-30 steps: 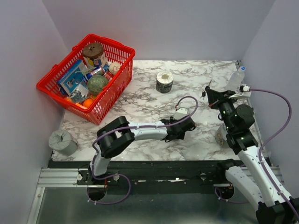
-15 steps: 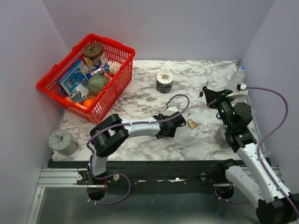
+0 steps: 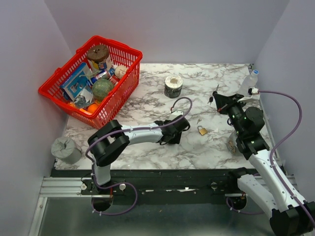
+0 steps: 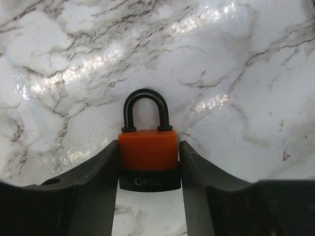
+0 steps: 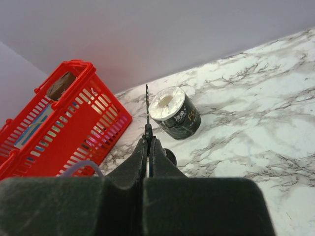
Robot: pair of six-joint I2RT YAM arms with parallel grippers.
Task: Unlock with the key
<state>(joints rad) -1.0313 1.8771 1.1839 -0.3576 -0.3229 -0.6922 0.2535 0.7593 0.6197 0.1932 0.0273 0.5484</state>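
Observation:
An orange-and-black padlock (image 4: 147, 152) lies flat on the marble, its black shackle pointing away from me. My left gripper (image 4: 148, 147) is shut on its body, with a finger against each side. In the top view that gripper (image 3: 170, 132) sits mid-table and hides the padlock. My right gripper (image 5: 148, 140) is shut on the key (image 5: 146, 105), whose thin silvery blade sticks out past the fingertips. In the top view it (image 3: 215, 101) hovers at the right, above the table. A small brass padlock (image 3: 202, 130) lies between the two grippers.
A red basket (image 3: 118, 105) full of items stands at the back left. A dark can with a white top (image 3: 173, 86) is at the back centre. A grey roll (image 3: 66, 150) sits at the front left, a clear bottle (image 3: 250, 81) at the far right.
My left gripper slid left across the table, uncovering the brass padlock, and now sits round the orange-and-black padlock. The right gripper with the key shifted slightly left.

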